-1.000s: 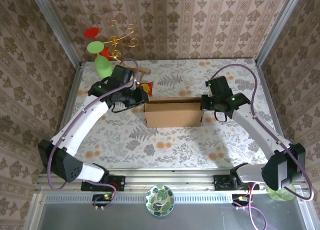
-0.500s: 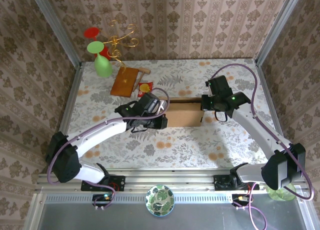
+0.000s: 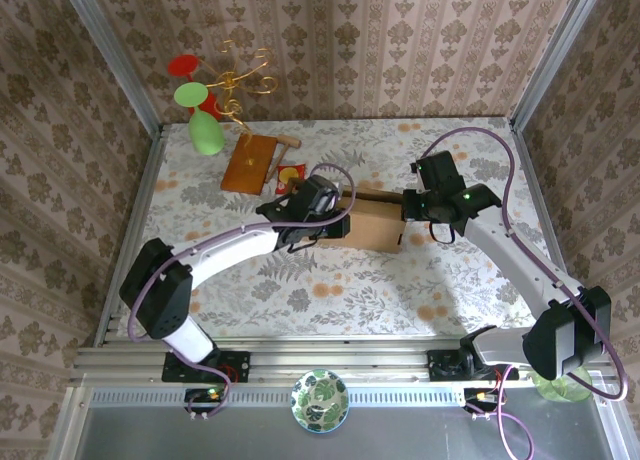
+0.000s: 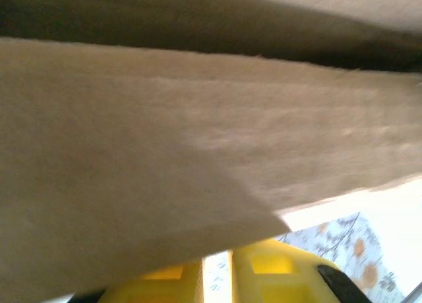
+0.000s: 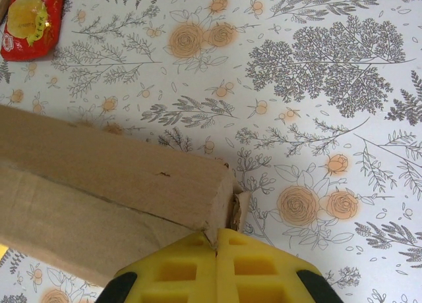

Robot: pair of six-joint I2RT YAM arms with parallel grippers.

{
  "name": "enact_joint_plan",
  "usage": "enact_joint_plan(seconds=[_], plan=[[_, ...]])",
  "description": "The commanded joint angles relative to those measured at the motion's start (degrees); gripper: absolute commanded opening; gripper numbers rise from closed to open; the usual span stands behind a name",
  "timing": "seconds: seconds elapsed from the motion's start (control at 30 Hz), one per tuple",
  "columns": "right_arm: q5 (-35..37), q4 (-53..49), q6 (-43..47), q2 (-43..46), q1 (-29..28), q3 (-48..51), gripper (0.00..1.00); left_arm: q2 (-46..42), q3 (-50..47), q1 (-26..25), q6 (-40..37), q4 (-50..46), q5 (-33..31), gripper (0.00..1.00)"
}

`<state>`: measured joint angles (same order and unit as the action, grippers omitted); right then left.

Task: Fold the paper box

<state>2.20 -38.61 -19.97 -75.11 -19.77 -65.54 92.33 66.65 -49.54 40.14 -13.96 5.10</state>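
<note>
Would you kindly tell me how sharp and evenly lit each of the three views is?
Left wrist: the paper box sits so close that it is blurred, with a dark band on top and glare at lower right. Right wrist: sharp on box edge and floral tablecloth. Top external: in focus, evenly lit, soft shadows beneath the arms.

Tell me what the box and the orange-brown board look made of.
The paper box looks like brown corrugated cardboard, matte, with fibrous creased edges. The board seems to be wood, orange-brown and smooth, though too small here to rule out laminate.
</note>
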Motion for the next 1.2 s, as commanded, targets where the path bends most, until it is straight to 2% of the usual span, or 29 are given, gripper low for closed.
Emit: enact_joint_plan(seconds=[0.0,0.23,0.53,0.87,1.07,1.17], plan=[[-0.4,-4.3,-0.3,-1.2,-0.3,-0.5,0.00,2.3,2.9,-0.4,1.8,5.4,0.2,0.18],[0.8,-5.0,-4.2,-2.0,-0.5,-1.3,0.00,6.4,4.4,-1.2,3.1,10.6,2.5,0.19],[4.7,-6.3,-14.3,-3.4,-2.7,-2.0,0.00,12.0,7.9,-1.5,4.2,16.5,5.6,0.19],[9.0,-8.2,-20.1,-7.0,-5.3,-4.2,0.00,15.1,9.4,-1.8,5.0,19.4,9.4,0.19],[11.8,-8.1,-20.4,-7.3,-6.2,-3.3,0.00,10.0,8.2,-0.4,7.0,18.3,10.3,0.25],[11.7,-6.2,-19.7,-6.6,-6.2,-2.6,0.00,5.8,7.8,1.6,9.8,14.0,11.1,0.28]])
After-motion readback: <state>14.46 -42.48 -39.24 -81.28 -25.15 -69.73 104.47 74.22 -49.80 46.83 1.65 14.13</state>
